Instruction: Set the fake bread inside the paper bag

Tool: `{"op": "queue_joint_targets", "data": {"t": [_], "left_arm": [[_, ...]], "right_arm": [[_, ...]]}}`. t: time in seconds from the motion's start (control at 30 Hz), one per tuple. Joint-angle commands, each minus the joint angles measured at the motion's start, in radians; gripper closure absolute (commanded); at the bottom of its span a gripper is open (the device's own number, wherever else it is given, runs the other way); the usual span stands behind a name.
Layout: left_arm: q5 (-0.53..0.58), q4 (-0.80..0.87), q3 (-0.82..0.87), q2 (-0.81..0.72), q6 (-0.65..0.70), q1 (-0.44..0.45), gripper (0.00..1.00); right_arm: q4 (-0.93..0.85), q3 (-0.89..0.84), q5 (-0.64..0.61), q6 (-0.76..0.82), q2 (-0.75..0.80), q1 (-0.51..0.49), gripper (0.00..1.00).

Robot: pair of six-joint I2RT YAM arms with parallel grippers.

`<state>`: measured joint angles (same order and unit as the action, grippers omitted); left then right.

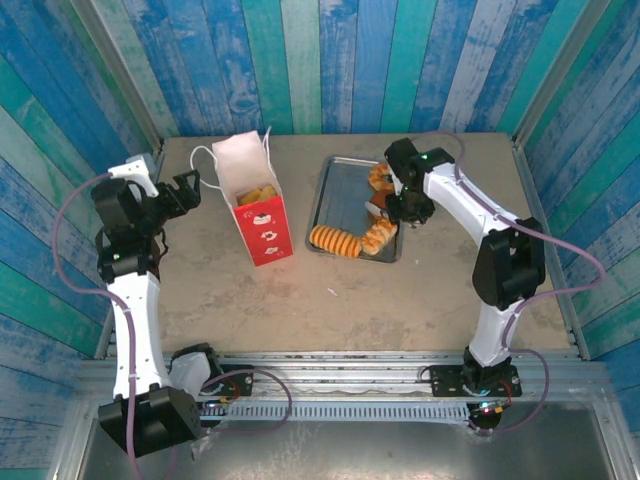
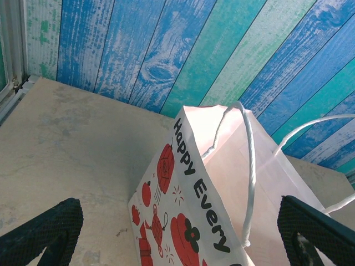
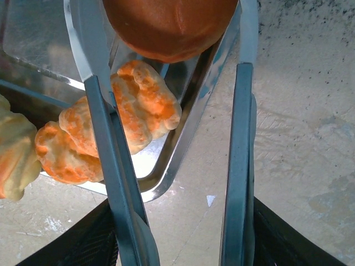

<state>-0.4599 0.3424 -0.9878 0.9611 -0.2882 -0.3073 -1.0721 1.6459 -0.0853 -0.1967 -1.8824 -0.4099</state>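
Right end effector (image 1: pixel 384 209) of mine straddles the round brown bun (image 3: pixel 166 27) over the tray's (image 1: pixel 340 190) 3 o'clock edge, croissants (image 3: pixel 133 105) beneath. My left end effector (image 1: pixel 186 190), spread open, hangs at 9 o'clock of the paper bag (image 1: pixel 262 215) on the table (image 1: pixel 420 290).

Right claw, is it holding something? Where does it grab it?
The right claw holds nothing yet; its part-open fingers are on either side of the round brown bun.

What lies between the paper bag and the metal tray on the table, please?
Only a narrow strip of bare table, seen in the top view; the paper bag and the metal tray stand apart.
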Motion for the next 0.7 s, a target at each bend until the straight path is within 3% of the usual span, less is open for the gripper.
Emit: {"op": "queue_joint_targets", "data": {"t": [0.0, 0.2, 0.53, 0.67], "left_arm": [[-0.031, 0.004, 0.0, 0.011, 0.002, 0.001, 0.06], [-0.052, 0.008, -0.007, 0.015, -0.007, 0.0, 0.05], [-0.051, 0.048, -0.07, 0.014, -0.052, 0.001, 0.03], [-0.065, 0.066, -0.106, 0.024, -0.083, 0.002, 0.01]], "right_arm": [[-0.037, 0.034, 0.001, 0.017, -0.027, 0.003, 0.43], [-0.051, 0.05, -0.006, 0.022, -0.043, 0.003, 0.46], [-0.037, 0.039, -0.06, 0.008, 0.057, -0.004, 0.68], [0.011, 0.009, -0.085, 0.0, 0.148, -0.016, 0.71]]}}
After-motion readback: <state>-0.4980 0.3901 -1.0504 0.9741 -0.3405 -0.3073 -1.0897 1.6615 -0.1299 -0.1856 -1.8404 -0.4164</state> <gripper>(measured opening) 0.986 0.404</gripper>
